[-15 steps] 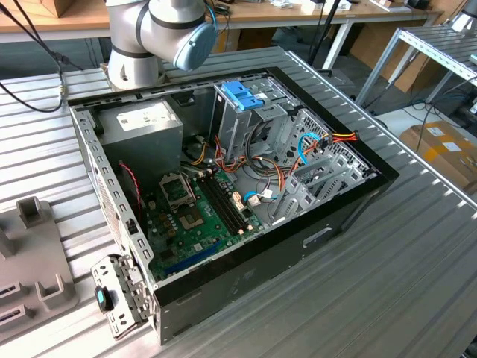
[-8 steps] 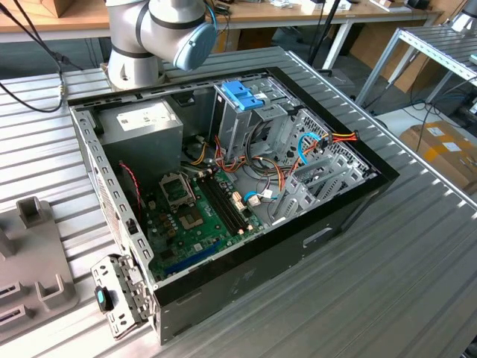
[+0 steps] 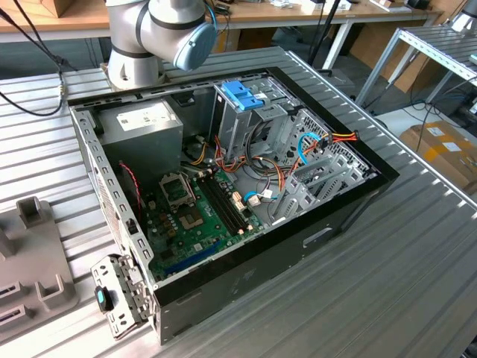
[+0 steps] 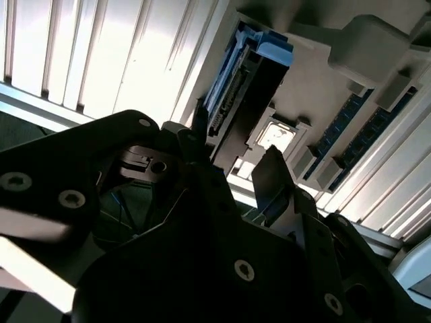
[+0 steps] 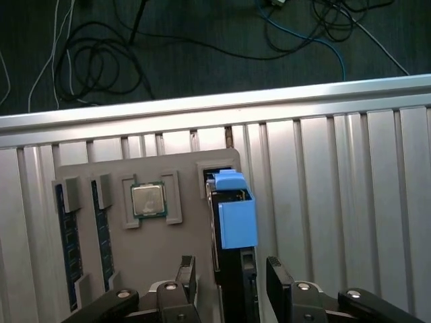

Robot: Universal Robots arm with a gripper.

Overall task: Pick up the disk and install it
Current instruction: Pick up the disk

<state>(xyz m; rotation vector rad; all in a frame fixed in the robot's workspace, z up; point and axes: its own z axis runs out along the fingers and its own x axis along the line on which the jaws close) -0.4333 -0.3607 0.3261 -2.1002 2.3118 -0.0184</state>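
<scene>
Our tool (image 5: 230, 262), open and empty, straddles the disk (image 5: 236, 215) upright in its grey holder (image 5: 161, 242); we should centre first.

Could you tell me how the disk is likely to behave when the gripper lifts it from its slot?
The disk looks like a rigid block, so it should not flex. Standing on edge in the grey holder, it may tip if nudged sideways. Its blue rails look smooth, possibly slippery for the open gripper straddling it.
</scene>
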